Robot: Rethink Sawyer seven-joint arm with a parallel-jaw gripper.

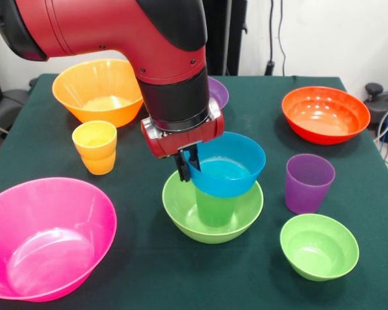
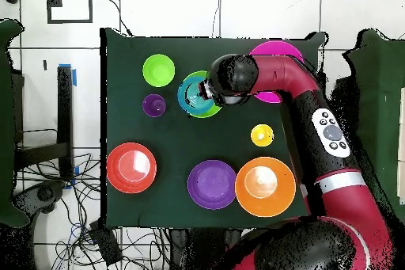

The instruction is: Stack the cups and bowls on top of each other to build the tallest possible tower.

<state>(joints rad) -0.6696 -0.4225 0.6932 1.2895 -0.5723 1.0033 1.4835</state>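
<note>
My gripper (image 1: 187,166) is shut on the left rim of the blue bowl (image 1: 229,166), which rests on the green cup (image 1: 215,208). The green cup stands inside the lime-green bowl (image 1: 181,205) at the table's middle. In the overhead view the gripper (image 2: 207,93) sits over the blue bowl (image 2: 192,96). The purple cup (image 1: 308,183) stands to the right, the small green bowl (image 1: 319,246) in front of it. The yellow-orange cup (image 1: 96,146) stands to the left.
The large pink bowl (image 1: 45,237) sits at the front left. The orange bowl (image 1: 98,90) is at the back left, the red-orange bowl (image 1: 324,113) at the back right. A purple bowl (image 1: 218,92) shows partly behind the arm.
</note>
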